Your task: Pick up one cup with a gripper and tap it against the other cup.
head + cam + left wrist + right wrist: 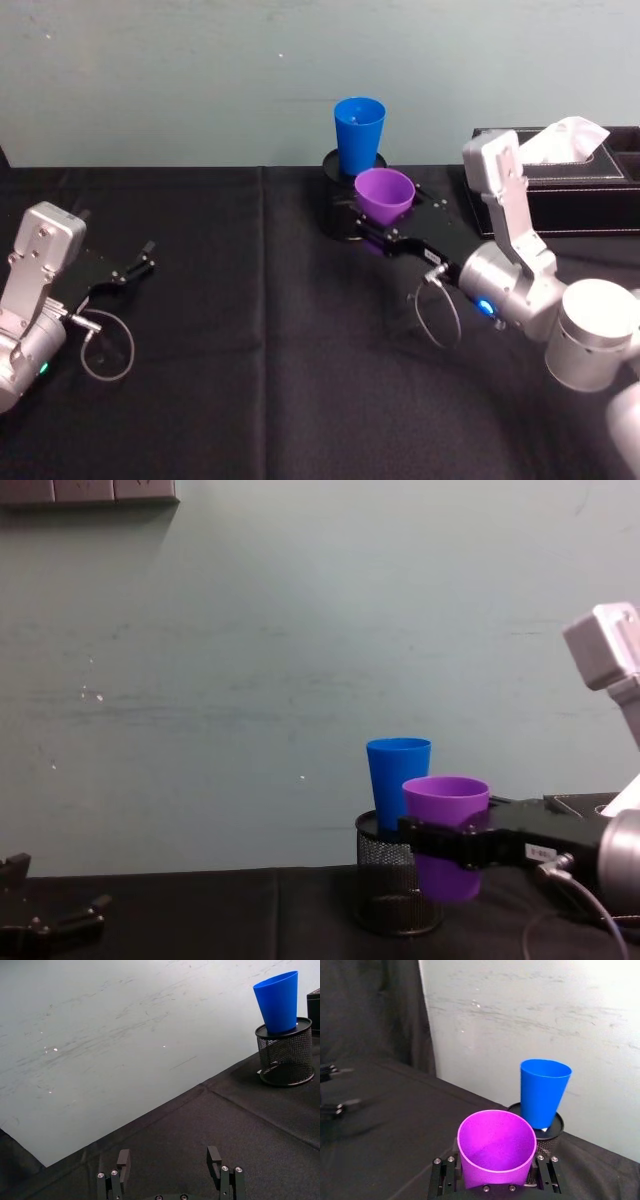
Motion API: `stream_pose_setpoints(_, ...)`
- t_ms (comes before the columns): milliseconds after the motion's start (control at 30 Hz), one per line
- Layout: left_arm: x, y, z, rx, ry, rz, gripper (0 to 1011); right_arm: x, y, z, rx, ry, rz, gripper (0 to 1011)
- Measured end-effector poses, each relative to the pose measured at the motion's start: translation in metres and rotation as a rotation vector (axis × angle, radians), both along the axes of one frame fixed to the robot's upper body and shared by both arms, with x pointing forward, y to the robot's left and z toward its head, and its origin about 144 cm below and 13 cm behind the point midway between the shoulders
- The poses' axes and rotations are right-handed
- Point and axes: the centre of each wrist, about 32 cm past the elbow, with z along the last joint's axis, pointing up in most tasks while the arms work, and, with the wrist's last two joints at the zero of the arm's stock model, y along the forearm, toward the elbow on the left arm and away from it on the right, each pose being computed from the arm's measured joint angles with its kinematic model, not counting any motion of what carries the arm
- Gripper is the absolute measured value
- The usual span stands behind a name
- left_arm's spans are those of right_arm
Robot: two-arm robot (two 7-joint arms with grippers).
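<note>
While R tool point(372, 232) grips it, purple cup point(385, 192): smooth, tapered, upright.

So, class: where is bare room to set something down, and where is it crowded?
Free: black cloth between left tool and mesh holder. Crowded: far right, where blue cup, purple cup in the right tool, and tissue box cluster.

The setting was a lab-style test bench: a black-draped table point(200, 400) against a bare pale wall point(250, 630), with wall plates point(90, 490) at the chest view's upper left.
</note>
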Motion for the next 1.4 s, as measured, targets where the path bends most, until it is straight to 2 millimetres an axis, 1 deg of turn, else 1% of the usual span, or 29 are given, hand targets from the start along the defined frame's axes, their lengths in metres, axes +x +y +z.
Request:
stream_pose_setpoints(67,0.0,0.0,0.0,0.0,0.0,0.0,1000,0.007,0.002,0.001,0.011,0.016,-0.012,726)
stream_pose_setpoints(100,0.0,0.0,0.0,0.0,0.0,0.0,1000,0.007,0.002,0.001,0.011,0.016,-0.012,726)
stream_pose_setpoints(333,0.0,0.0,0.0,0.0,0.0,0.0,1000,0.026,0.012,0.006,0.042,0.041,-0.027,728)
stream_pose_setpoints(600,0.0,0.0,0.0,0.0,0.0,0.0,1000,0.04,0.024,0.011,0.031,0.054,-0.052,726)
stream_pose_setpoints(967,0.0,0.0,0.0,0.0,0.0,0.0,1000,0.052,0.028,0.013,0.014,0.062,-0.072,726)
stream_pose_setpoints(1400,0.0,0.0,0.0,0.0,0.0,0.0,1000,0.056,0.026,0.014,0.012,0.057,-0.094,726)
